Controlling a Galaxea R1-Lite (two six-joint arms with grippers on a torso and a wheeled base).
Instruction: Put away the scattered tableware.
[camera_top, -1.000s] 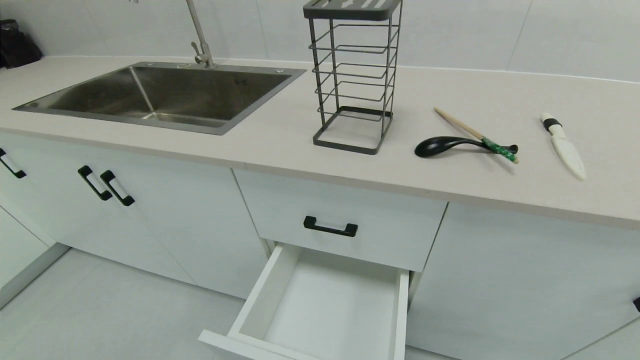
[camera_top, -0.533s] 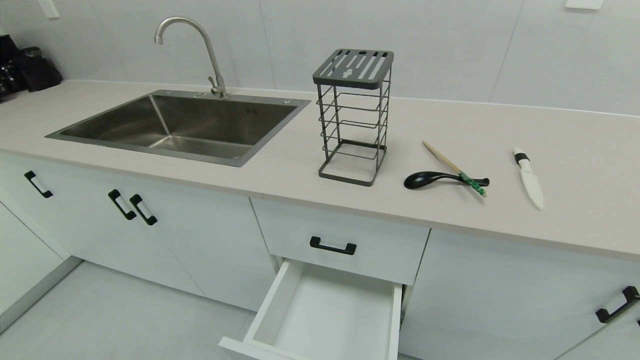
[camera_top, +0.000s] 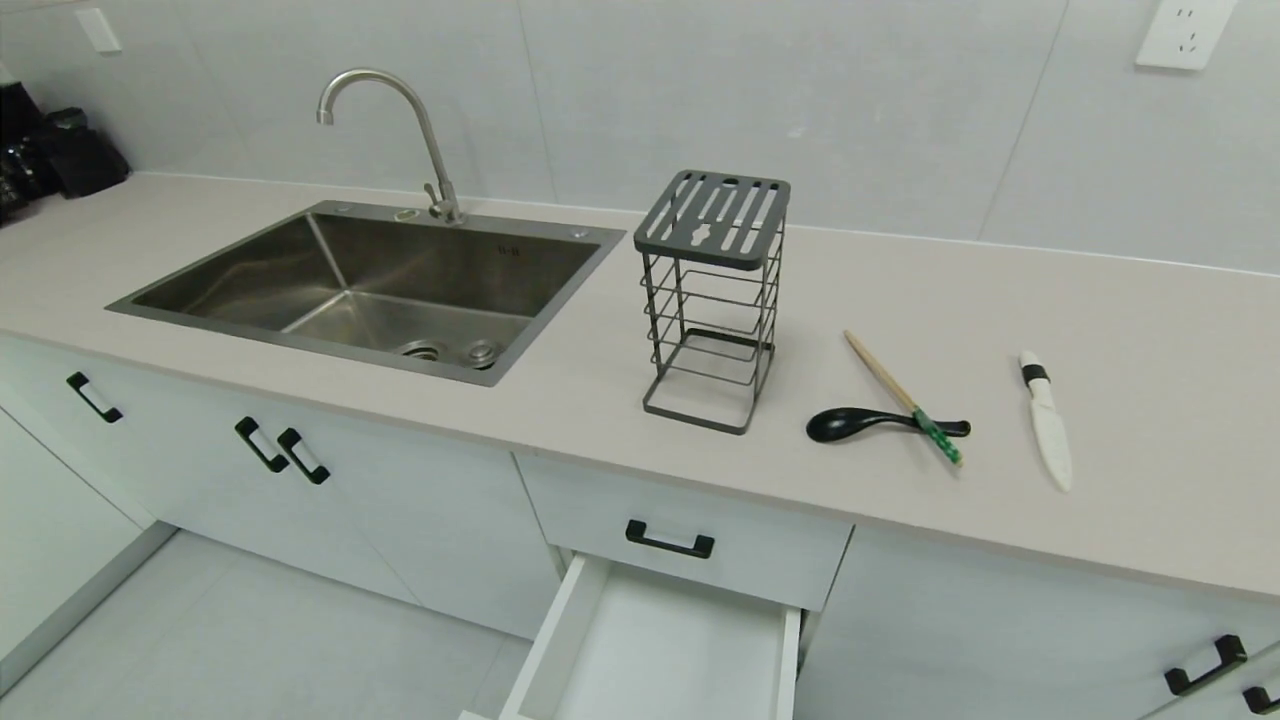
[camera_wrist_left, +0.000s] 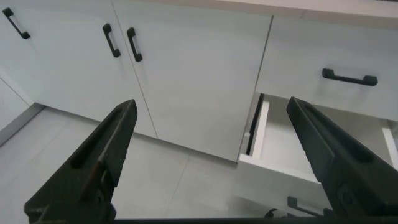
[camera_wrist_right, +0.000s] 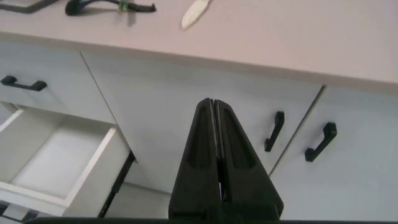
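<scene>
On the beige counter (camera_top: 1150, 300) lie a black spoon (camera_top: 860, 423), a wooden chopstick with a green tip (camera_top: 900, 395) resting across the spoon's handle, and a white knife with a black band (camera_top: 1046, 432). A dark wire utensil rack (camera_top: 712, 300) stands to their left. Below the counter a white drawer (camera_top: 660, 650) is pulled out. My left gripper (camera_wrist_left: 211, 155) hangs open in front of the cabinet doors, low, near the drawer (camera_wrist_left: 298, 149). My right gripper (camera_wrist_right: 214, 124) is shut with nothing in it, below the counter edge; the spoon (camera_wrist_right: 93, 6) and knife (camera_wrist_right: 196, 14) lie beyond.
A steel sink (camera_top: 380, 290) with a curved faucet (camera_top: 410, 130) takes up the counter's left part. White cabinet doors with black handles (camera_top: 280, 450) run under the counter. A wall socket (camera_top: 1185, 32) sits at the upper right. Dark items (camera_top: 60, 150) stand at the far left.
The head camera has tilted up and pulled back: the whole counter scene sits lower in the picture and the faucet and wall show more. The tableware itself has not moved.
</scene>
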